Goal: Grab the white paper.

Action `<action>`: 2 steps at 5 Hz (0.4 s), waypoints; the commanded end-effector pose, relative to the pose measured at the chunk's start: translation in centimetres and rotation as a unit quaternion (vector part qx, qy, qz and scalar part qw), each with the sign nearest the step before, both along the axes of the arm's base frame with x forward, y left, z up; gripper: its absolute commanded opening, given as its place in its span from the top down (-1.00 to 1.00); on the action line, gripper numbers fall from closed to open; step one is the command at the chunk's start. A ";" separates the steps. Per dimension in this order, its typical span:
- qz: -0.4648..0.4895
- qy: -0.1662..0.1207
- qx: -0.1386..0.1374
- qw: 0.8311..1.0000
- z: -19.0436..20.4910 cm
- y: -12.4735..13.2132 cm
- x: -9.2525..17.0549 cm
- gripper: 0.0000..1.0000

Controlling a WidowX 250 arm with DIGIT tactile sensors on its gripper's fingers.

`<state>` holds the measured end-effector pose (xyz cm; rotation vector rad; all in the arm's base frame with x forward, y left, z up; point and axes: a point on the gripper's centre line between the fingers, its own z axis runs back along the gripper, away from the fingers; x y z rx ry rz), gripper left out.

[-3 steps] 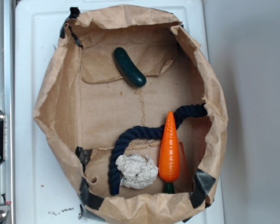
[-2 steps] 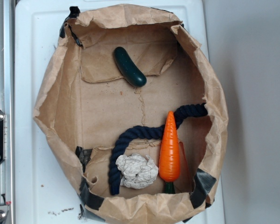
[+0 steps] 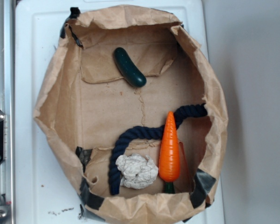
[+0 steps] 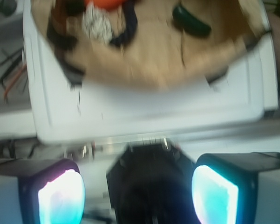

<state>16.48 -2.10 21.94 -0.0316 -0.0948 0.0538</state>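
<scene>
Exterior view: the white paper (image 3: 137, 171) lies crumpled near the front edge inside the brown paper bag (image 3: 60, 93), touching the dark blue rope (image 3: 130, 137) on its left and just beside the orange carrot (image 3: 169, 149). A green cucumber (image 3: 129, 66) sits well apart at the back. The bag rests on a white worktop (image 3: 30, 70).

Wrist view, blurred: the fingers (image 4: 60, 196) stand spread and released, holding nothing, well away from the white paper (image 4: 95, 23)

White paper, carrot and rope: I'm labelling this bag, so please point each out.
white paper (image 3: 137, 171), exterior view, middle of the crumpled ball.
carrot (image 3: 169, 150), exterior view, mid orange body.
rope (image 3: 136, 134), exterior view, curved middle stretch.
</scene>
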 end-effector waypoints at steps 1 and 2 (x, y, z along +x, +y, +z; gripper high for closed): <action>-0.014 -0.057 -0.020 0.998 -0.1 0.7 6.6 -1.00; -0.028 -0.080 -0.022 0.996 -1.6 2.0 8.8 -1.00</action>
